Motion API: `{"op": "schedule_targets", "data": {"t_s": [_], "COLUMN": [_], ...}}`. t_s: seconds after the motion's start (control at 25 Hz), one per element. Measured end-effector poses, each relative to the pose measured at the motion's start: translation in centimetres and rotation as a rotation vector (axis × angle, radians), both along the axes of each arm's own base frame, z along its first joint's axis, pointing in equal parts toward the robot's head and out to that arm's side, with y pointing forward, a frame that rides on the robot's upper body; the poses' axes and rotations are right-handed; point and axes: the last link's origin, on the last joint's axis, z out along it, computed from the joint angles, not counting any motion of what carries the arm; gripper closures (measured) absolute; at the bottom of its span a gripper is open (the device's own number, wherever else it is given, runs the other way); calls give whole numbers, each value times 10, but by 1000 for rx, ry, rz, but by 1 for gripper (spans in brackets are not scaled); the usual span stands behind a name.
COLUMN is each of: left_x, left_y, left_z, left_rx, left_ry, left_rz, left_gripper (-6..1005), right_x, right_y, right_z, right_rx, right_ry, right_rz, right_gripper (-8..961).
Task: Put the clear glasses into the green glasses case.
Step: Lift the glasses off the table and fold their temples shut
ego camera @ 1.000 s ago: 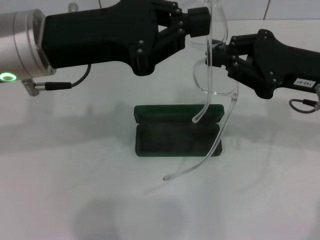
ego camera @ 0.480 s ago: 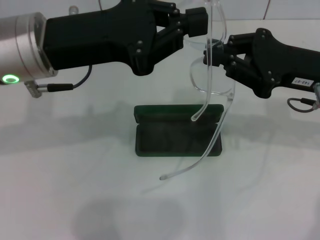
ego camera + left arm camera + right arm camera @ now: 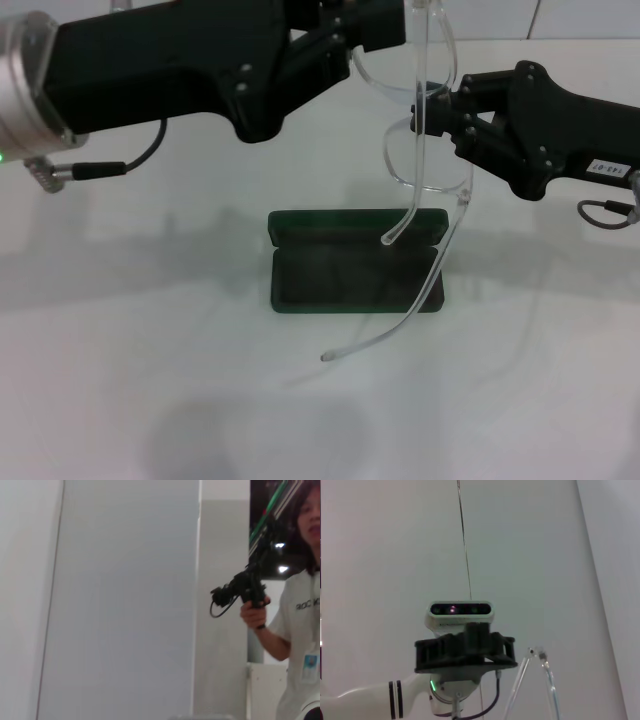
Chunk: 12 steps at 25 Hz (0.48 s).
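only the right gripper is holding the glasses (image 3: 425,150) aloft: right gripper (image 3: 445,112) pinching the frame, left gripper (image 3: 395,25) closed on nothing beside its top, temples dangling toward the open case (image 3: 355,275) directly below.

The green glasses case (image 3: 356,262) lies open at the middle of the surface (image 3: 150,350), lid toward the far side. The clear glasses (image 3: 425,160) hang in the air above the case's right part, temple arms dangling downward; one tip is over the lid, the other is nearer than the case. The left claw (image 3: 385,20) is left of the glasses at their top, the right claw (image 3: 440,112) right of them.
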Motion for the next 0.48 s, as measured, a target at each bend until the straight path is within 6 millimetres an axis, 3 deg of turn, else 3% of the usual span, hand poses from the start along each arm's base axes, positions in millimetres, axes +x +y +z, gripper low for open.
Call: {"op": "schedule_targets", "data": {"t_s": [0.48], "left_x": [-2], "left_y": [2], "left_z": [-14], "left_rx": [-60], "left_ry": [-12], "left_rz": [6], "left_gripper": [972], "right_x": [-13], "right_y": [4], "right_z": [-6], "right_rx": [4], "right_ry": [35], "right_rz": [26], "right_gripper": [860]}}
